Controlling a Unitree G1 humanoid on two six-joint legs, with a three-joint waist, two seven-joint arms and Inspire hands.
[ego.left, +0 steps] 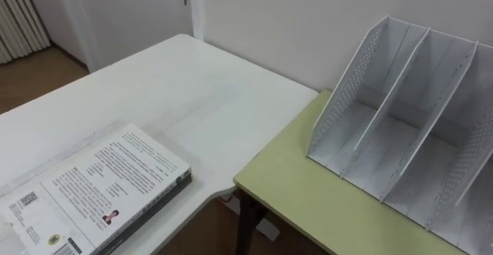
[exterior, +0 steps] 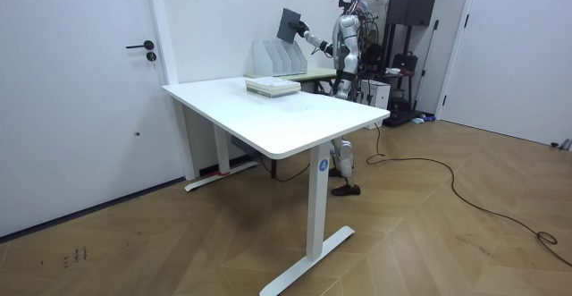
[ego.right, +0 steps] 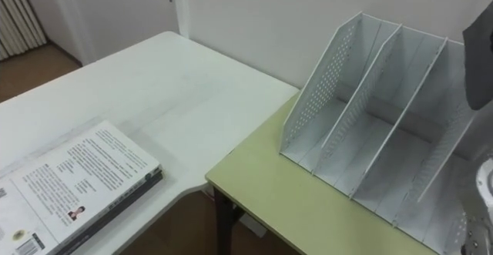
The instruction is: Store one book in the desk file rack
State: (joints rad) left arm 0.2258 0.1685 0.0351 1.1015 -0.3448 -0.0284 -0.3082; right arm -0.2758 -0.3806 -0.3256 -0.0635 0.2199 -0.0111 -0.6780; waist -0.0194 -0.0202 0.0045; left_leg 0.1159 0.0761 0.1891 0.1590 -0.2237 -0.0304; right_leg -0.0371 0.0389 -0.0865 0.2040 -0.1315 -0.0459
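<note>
I stand at the green desk (ego.left: 308,197), facing the white file rack (ego.left: 408,132) with its upright dividers and empty slots. In the room view my right hand (exterior: 305,35) is shut on a dark book (exterior: 290,23), held tilted in the air above the rack (exterior: 275,59). That book's edge shows as a dark shape (ego.right: 481,62) at the upper right of the right eye view, over the rack's right slots. My left hand (exterior: 349,65) stays low by my body, too small to read.
A white-covered book (ego.left: 92,189) lies flat on the white table (ego.left: 192,85) to my left, near its corner. The table and the green desk meet edge to edge. A wall runs behind the rack; a shelf unit (exterior: 407,37) stands behind me.
</note>
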